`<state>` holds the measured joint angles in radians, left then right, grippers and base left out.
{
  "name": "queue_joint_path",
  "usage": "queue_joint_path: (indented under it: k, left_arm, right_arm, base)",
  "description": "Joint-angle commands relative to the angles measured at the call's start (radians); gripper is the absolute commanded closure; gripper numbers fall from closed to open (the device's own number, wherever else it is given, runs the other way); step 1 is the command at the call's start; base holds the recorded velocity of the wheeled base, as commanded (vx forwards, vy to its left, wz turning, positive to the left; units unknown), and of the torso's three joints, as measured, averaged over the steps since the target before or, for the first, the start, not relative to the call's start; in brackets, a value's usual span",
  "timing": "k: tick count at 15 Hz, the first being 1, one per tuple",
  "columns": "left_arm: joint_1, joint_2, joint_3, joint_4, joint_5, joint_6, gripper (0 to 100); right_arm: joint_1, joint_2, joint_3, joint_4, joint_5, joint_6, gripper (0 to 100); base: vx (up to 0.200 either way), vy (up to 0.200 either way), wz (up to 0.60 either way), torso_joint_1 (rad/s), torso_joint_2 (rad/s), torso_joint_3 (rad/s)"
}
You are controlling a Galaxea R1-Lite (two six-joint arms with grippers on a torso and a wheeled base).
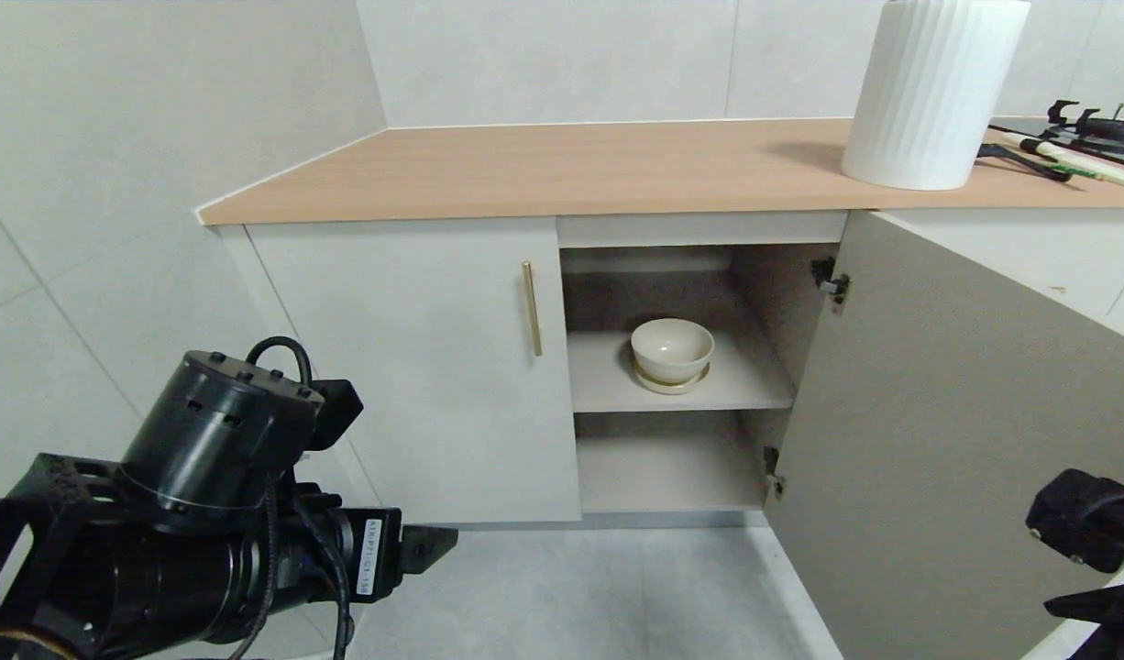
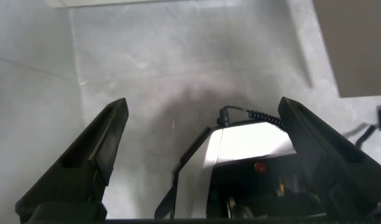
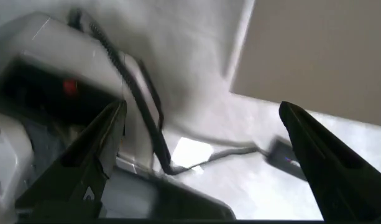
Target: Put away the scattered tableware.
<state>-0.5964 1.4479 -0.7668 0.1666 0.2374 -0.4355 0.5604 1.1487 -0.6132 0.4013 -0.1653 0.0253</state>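
You're looking down past left gripper [image 2: 202,104] onto grey tiled floor [image 2: 178,56]. Its two dark fingers [image 2: 106,140] are standing spread wide, tips pointing toward floor, tile and a white housing showing between them. Faint grout line [image 2: 35,65] is crossing floor beyond one finger. Beige cabinet door [image 2: 358,43] is hanging over floor beyond other finger, well apart from its tip. Paler band [image 2: 302,43] is running along floor just beside door's edge; you can't tell what it is.
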Motion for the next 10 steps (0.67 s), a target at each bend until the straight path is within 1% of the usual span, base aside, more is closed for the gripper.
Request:
queue_joint_path:
  k: [1,2,4,6,8,9,10]
  left_arm:
    - [0.0,0.002,0.0,0.001,0.0,0.0,0]
    - [0.0,0.002,0.0,0.001,0.0,0.0,0]
    - [0.0,0.0,0.001,0.001,0.0,0.0,0]
    - [0.0,0.002,0.001,0.001,0.0,-0.002,0]
    - [0.0,0.003,0.001,0.001,0.0,-0.002,0]
    - [0.0,0.003,0.001,0.001,0.0,0.0,0]
    - [0.0,0.003,0.001,0.001,0.0,-0.002,0]
  right_arm:
    - [0.027,-0.058,-0.003,0.045,0.0,-0.005,0]
    - [0.033,-0.066,-0.008,0.068,-0.002,-0.007,0]
    - [0.035,-0.072,-0.017,0.103,-0.006,-0.007,0]
    - [0.033,-0.078,-0.016,0.108,-0.014,-0.007,0]
    - [0.032,-0.084,-0.028,0.156,-0.025,-0.007,0]
    - [0.026,-0.084,-0.045,0.183,-0.043,-0.007,0]
    - [0.001,-0.084,-0.054,0.195,-0.071,-0.005,0]
  base:
    - [0.0,-0.2,0.0,0.002,0.01,-0.002]
    - [0.0,-0.2,0.0,-0.002,0.0,0.012]
    - [0.0,0.0,0.0,0.0,0.0,0.0]
    - [0.0,0.0,0.0,0.0,0.0,0.0]
    - [0.0,0.0,0.0,0.0,0.0,0.0]
    - [0.0,0.0,0.0,0.0,0.0,0.0]
    - [0.0,0.0,0.0,0.0,0.0,0.0]
